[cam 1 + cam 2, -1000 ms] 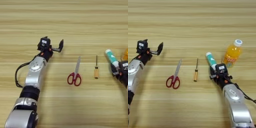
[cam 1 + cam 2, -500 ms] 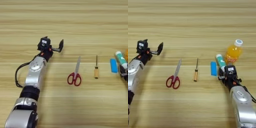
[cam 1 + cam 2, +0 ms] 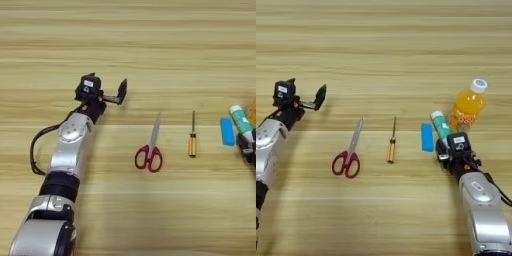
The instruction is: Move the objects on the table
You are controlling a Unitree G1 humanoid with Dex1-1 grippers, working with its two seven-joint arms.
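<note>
white tube (image 3: 441,125) shifted right | blue block (image 3: 427,137) uncovered | 5 objects

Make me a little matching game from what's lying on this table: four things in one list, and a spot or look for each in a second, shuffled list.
Things:
1. scissors
2. screwdriver
3. blue block
4. orange-juice bottle

Descriptions:
A. stands upright with a white cap, furthest right
B. lies flat just left of the white tube
C. red handles, blades pointing away from the robot
D. thin metal shaft with an amber handle, between the scissors and the blue block

Pairs: 1-C, 2-D, 3-B, 4-A
</note>
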